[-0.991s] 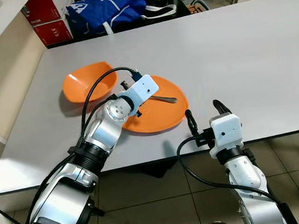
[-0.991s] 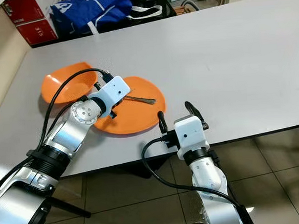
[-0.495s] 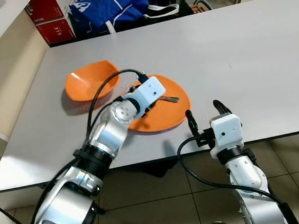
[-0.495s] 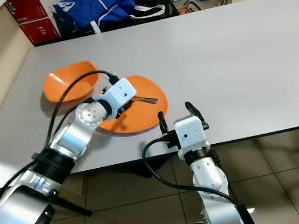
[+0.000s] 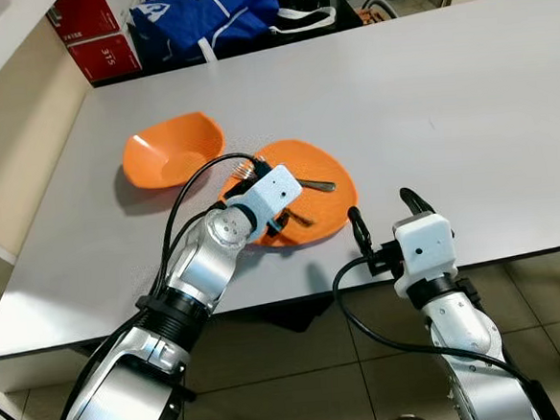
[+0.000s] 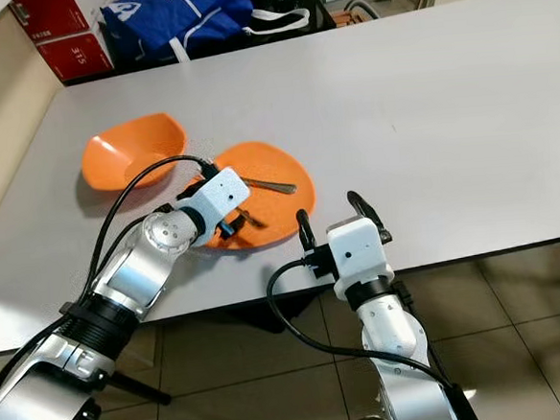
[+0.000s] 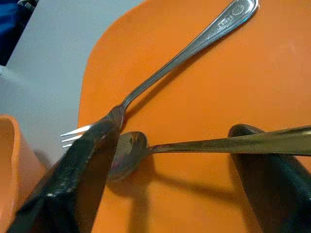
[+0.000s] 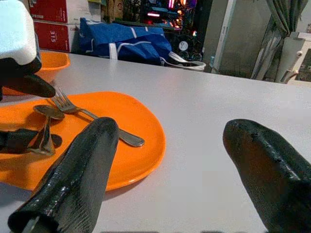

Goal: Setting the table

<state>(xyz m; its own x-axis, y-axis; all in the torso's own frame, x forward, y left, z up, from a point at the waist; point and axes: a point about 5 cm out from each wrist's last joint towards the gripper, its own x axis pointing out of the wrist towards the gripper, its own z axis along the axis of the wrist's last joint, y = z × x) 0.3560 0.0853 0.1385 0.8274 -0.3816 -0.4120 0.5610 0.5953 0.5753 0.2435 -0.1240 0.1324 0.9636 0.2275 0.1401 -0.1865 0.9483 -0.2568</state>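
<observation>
- Upper left of the head view: a deep orange plastic bowl sits empty on the pale grey desk, just beside the plate.
- Left of centre: a flat round orange plastic plate lies near the desk's front edge. A silver metal fork rests across it, tines pointing towards the bowl.
- Over the plate's near side, the left claw hangs low. In its wrist view the fingers are spread, and a small silver metal spoon lies between them, its bowl against one finger and its handle crossing the other. Whether the spoon is pinched or merely resting on the plate I cannot tell.
- Lower right of centre: the right claw waits at the desk's front edge, fingers spread and empty, near the plate but not touching it.
- Judgement: the step looks like placing the spoon with the fork. Doing it well likely means keeping the spoon flat, opening gently, then lifting straight up so neither piece is dragged off.
</observation>
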